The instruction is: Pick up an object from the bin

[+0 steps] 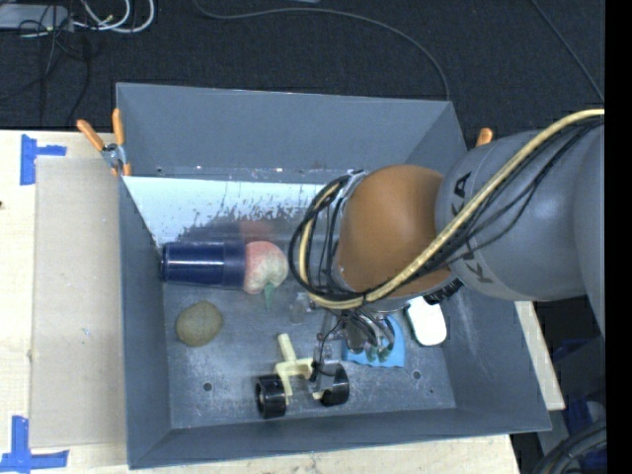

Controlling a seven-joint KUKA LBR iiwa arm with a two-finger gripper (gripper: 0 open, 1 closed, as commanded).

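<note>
My gripper (336,349) reaches down from under the arm's orange cover, at the front middle of the bin. It hangs just above and to the right of a small pale-yellow toy with two black wheels (296,378) that lies near the front wall. Its tip is close to the right wheel; whether they touch cannot be told. A flat blue piece (390,352) lies right behind the gripper, partly hidden by it, and a white rounded object (428,322) rests beside that piece.
At the back left lies a dark blue cylinder (202,263) on its side, with a pink and white rounded thing (263,265) against its right end. An olive round lump (199,324) sits left of centre. The arm covers the bin's right half.
</note>
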